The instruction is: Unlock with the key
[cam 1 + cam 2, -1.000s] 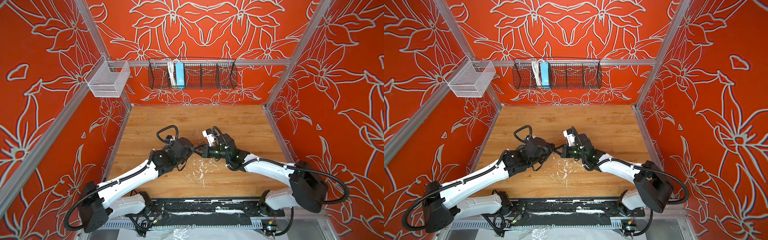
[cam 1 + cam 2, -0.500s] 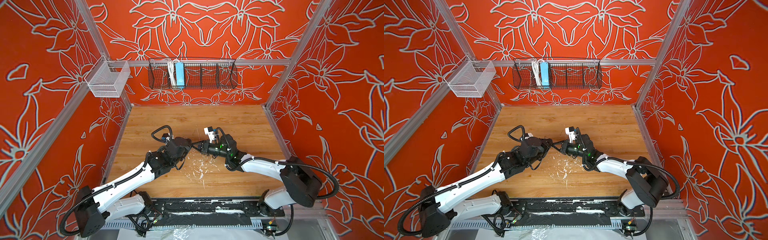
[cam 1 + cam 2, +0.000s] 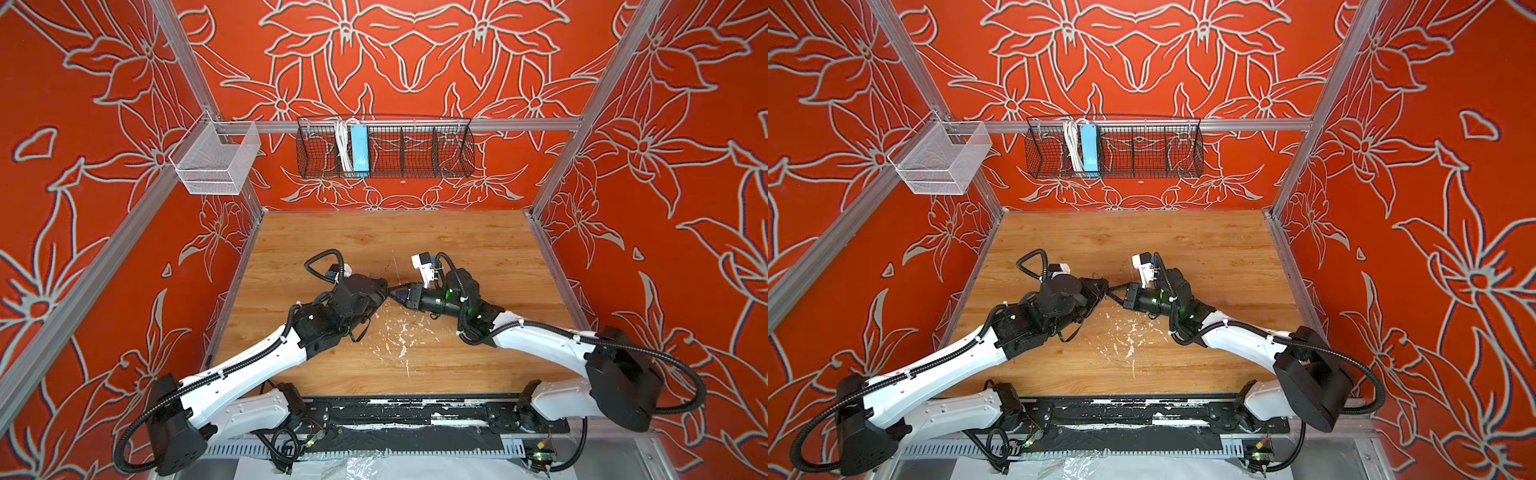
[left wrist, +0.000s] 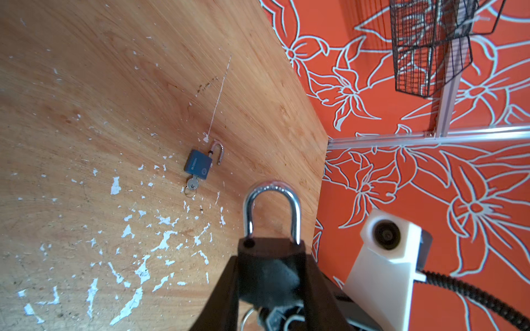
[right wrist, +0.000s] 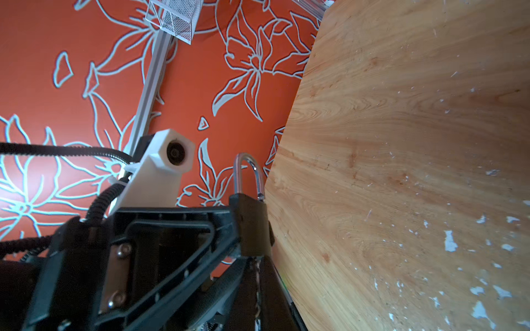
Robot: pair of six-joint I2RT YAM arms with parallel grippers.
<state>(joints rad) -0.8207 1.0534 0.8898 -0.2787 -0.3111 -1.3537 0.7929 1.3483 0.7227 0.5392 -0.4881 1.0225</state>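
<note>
The left arm (image 3: 249,365) and right arm (image 3: 540,345) wear glossy white shells between bulky black joint housings (image 3: 623,386). Ribbed black conduit (image 4: 464,292) trails from each wrist. White camera blocks (image 4: 384,258) carry round dark lenses. Green lights (image 3: 448,294) glow right of centre. The left pincer (image 4: 271,275) has matte black tapered fingers (image 4: 220,301). A metal plate (image 5: 117,275) bears two screws.

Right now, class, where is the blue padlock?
In the left wrist view, the blue padlock lies on the table near its middle, shackle open, key inserted, beyond the black padlock clamped in the left gripper.
</note>
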